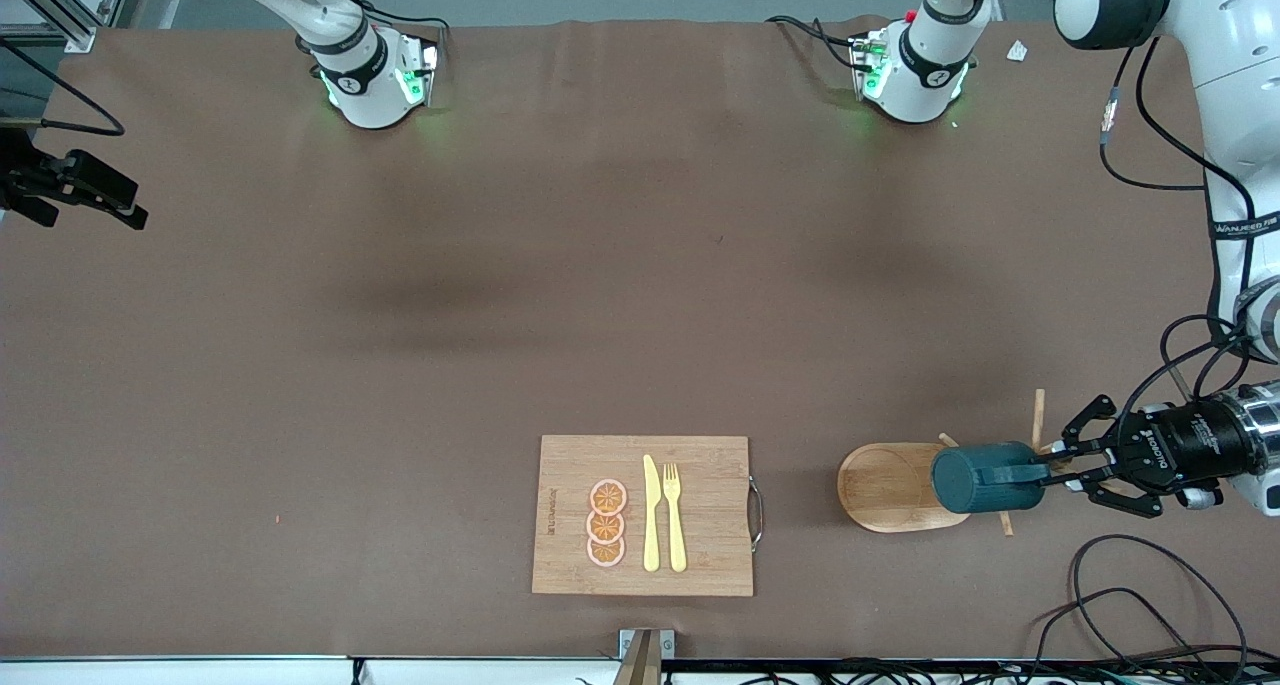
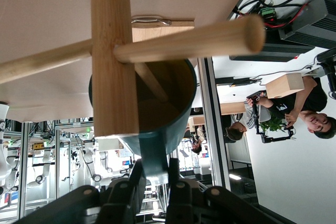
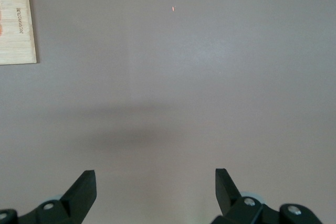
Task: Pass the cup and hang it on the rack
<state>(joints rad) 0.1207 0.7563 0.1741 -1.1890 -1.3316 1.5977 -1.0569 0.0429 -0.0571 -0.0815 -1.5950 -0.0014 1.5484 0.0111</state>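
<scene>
The dark teal cup lies on its side in the air over the oval base of the wooden rack, near the front camera at the left arm's end of the table. My left gripper is shut on the cup's handle. In the left wrist view the cup has its mustard mouth turned to the rack's post, and a thin peg reaches into it. A thicker peg crosses above the cup's rim. The left gripper's fingers clamp the handle. My right gripper hangs open over bare brown table.
A rectangular cutting board with orange slices, a yellow knife and a fork lies near the front edge; its corner shows in the right wrist view. Loose black cables lie beside the rack. A black device sticks in at the right arm's end.
</scene>
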